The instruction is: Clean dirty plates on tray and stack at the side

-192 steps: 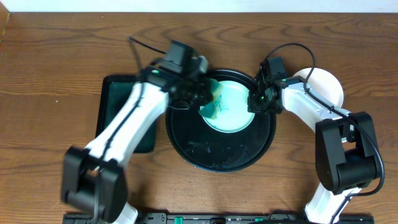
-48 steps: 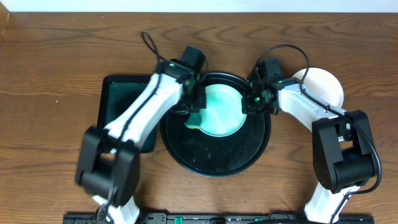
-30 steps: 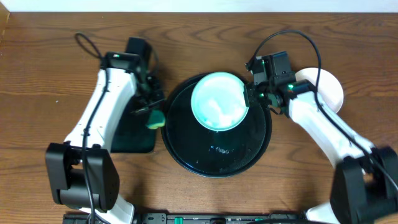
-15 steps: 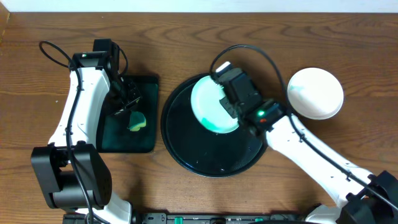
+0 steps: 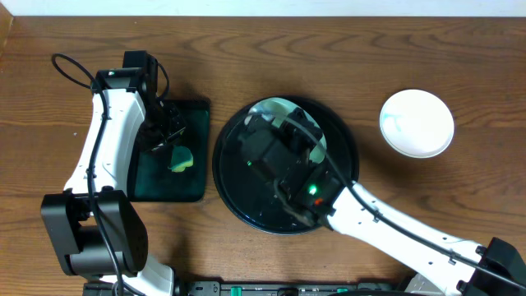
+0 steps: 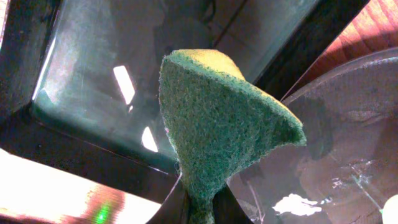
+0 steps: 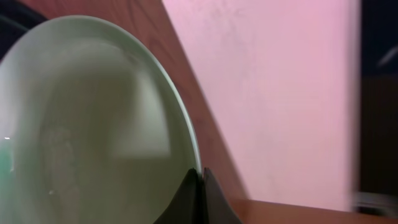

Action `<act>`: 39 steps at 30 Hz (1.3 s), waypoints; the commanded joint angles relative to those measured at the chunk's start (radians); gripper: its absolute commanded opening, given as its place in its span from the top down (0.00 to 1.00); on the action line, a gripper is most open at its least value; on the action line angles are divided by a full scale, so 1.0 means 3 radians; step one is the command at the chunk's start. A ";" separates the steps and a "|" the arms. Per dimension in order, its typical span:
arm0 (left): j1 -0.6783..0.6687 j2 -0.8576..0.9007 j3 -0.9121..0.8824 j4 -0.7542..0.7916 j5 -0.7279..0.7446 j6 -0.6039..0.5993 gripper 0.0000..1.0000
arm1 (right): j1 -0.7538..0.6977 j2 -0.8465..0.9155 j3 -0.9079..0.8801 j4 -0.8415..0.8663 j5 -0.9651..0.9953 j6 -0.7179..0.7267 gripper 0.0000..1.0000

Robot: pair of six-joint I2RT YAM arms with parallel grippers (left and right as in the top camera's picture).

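My right gripper point(image 7: 200, 177) is shut on the rim of a pale mint-green plate point(image 7: 93, 124) and holds it tilted up on edge, lifted off the tray. In the overhead view only a sliver of this plate point(image 5: 279, 104) shows past my raised right wrist, over the far part of the round black tray point(image 5: 226, 189). A white bowl point(image 5: 417, 123) lies on the table to the right of the tray. My left gripper point(image 6: 199, 211) is shut on a green sponge point(image 6: 217, 124) above the rectangular tray point(image 6: 112, 74). In the overhead view the sponge point(image 5: 182, 159) hangs under the left gripper point(image 5: 168, 146).
The small black rectangular tray point(image 5: 156, 185) lies left of the round tray, almost touching it. The round tray's rim also shows in the left wrist view point(image 6: 348, 124). My right arm point(image 5: 386, 226) crosses the round tray from the front right. Bare wood table surrounds them.
My right arm has lifted and tilted the mint plate and now covers the middle of the round tray. The left arm has moved left with the sponge, from over the round tray to over the rectangular tray.
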 commanded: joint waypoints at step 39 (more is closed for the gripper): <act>0.0018 0.0010 0.0034 -0.0006 -0.0041 0.0092 0.93 | 0.0511 0.0006 0.0036 0.0708 0.1328 -0.1241 0.99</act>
